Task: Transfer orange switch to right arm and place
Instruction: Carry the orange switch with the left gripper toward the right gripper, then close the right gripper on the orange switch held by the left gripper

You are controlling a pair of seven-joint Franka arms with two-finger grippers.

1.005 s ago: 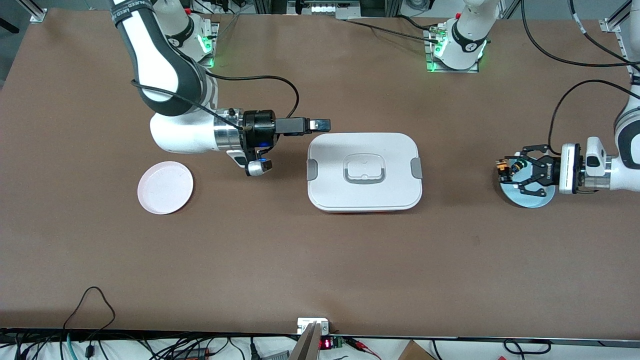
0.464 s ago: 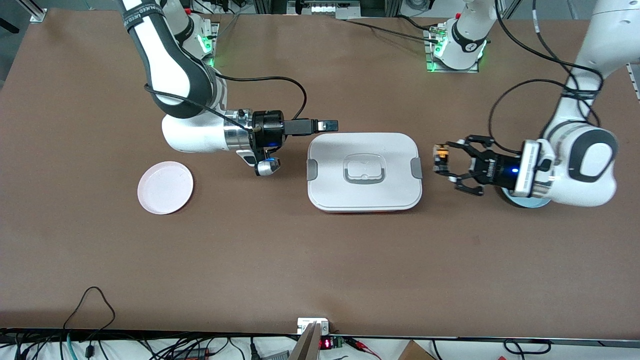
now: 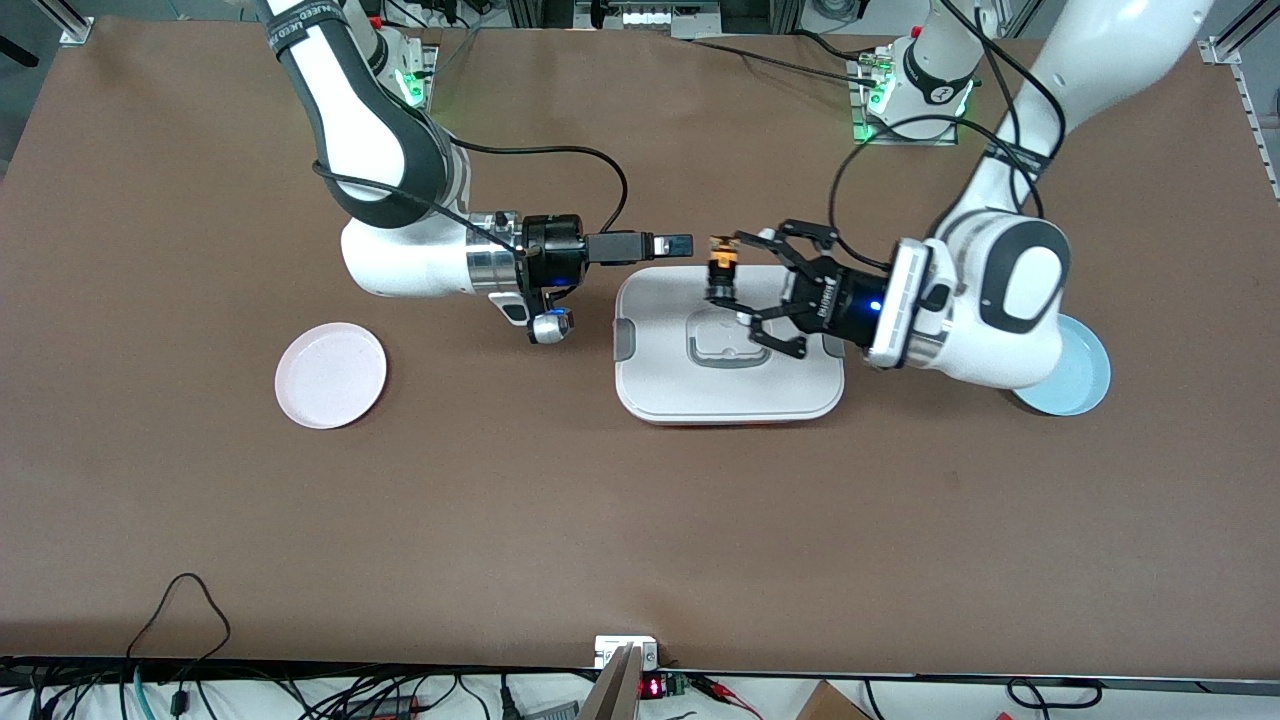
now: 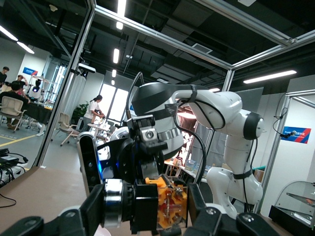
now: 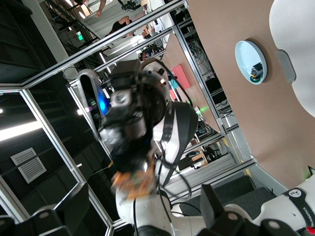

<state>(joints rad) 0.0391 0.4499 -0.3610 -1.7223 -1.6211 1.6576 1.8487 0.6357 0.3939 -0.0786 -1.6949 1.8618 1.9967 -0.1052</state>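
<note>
The orange switch (image 3: 720,262) is clamped in my left gripper (image 3: 722,272), the wide black claw, which holds it in the air over the edge of the white box's lid (image 3: 660,370) that lies farther from the front camera. In the left wrist view the switch (image 4: 170,206) fills the space between the pads of the left gripper (image 4: 145,209). My right gripper (image 3: 672,243), slim and black, is level with the switch and a short gap from it, pointing at it. In the right wrist view the right gripper (image 5: 142,211) has its fingers spread wide with nothing between them, and the switch (image 5: 133,182) shows blurred ahead.
The white lidded box stands at the table's middle. A pink plate (image 3: 331,375) lies toward the right arm's end. A light blue plate (image 3: 1080,385) lies toward the left arm's end, and in the right wrist view the blue plate (image 5: 245,56) carries a small dark part.
My left arm has swung from over the blue plate to over the white box, carrying the orange switch. My right gripper has edged toward it.
</note>
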